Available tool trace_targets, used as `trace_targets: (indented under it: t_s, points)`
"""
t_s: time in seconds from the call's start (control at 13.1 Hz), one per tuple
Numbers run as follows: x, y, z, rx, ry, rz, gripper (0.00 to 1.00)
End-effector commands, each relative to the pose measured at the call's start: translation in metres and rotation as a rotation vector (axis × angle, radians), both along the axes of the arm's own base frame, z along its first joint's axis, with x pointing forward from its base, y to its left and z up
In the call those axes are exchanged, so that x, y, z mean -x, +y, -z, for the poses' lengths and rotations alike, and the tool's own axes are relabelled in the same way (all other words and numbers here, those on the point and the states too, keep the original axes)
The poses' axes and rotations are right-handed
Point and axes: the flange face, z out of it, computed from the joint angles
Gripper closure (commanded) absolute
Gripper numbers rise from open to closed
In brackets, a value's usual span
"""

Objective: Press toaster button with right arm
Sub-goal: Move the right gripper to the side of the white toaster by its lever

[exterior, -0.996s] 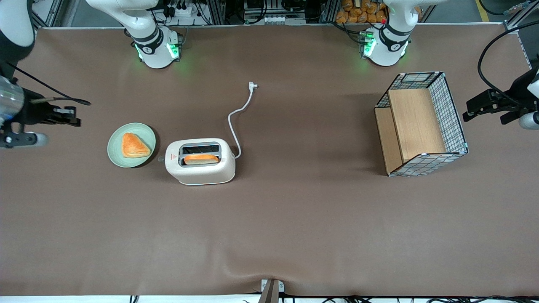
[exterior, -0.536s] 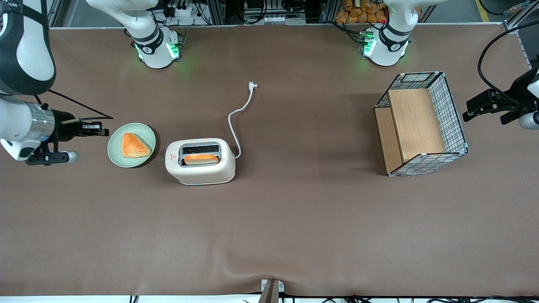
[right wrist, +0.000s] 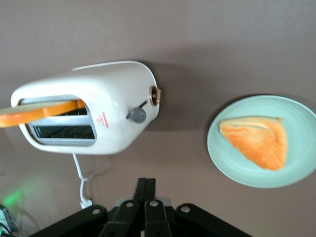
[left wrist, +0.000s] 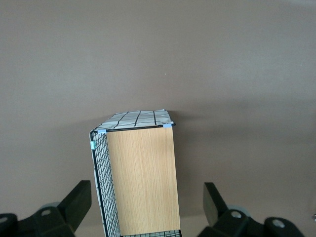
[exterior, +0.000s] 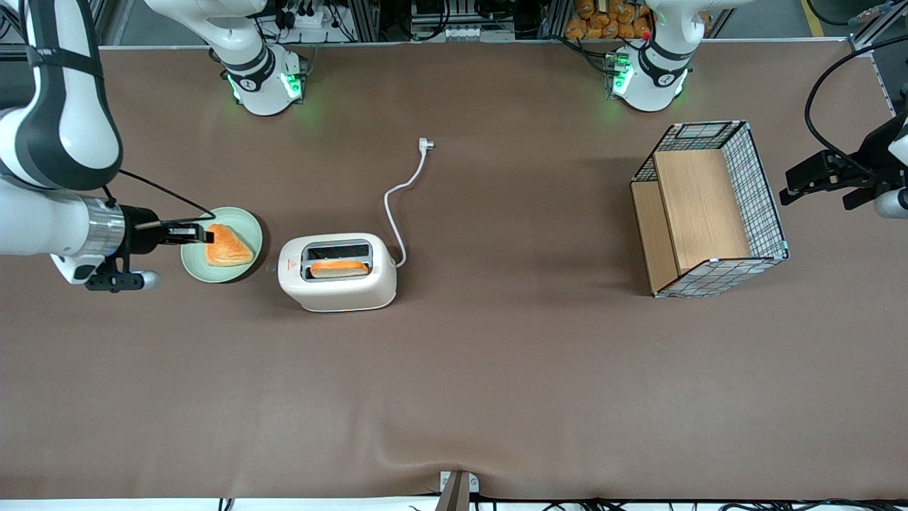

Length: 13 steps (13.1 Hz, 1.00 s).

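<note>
gripper (exterior: 202, 233): fingers pressed together, holding nothing, over the green plate (exterior: 245, 266)'s edge;
toaster (exterior: 337, 273): mid-tabletop, beside the plate;
toaster button (right wrist: 138, 115): untouched, well apart from gripper

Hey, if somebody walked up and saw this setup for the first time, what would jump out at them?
Probably the cream toaster mid-table, with an orange slice of toast standing in the slot nearer the front camera. Beside it, toward the working arm's end, a pale green plate holds a golden triangular pastry, and the right arm's gripper hovers above that plate, fingers shut, pointing at the toaster.
</note>
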Motion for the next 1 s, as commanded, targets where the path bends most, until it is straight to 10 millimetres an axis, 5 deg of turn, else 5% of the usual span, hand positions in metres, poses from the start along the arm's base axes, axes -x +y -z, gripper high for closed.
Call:
trace_targets:
  t_s: [0.0, 0.61, 0.92]
  points:
    - [0.005, 0.006, 0.025, -0.058, -0.036, 0.019, 1.0]
    - [0.003, 0.013, 0.091, -0.19, -0.063, 0.062, 1.0]
    - [0.004, 0.014, 0.1, -0.212, -0.065, 0.079, 1.0]
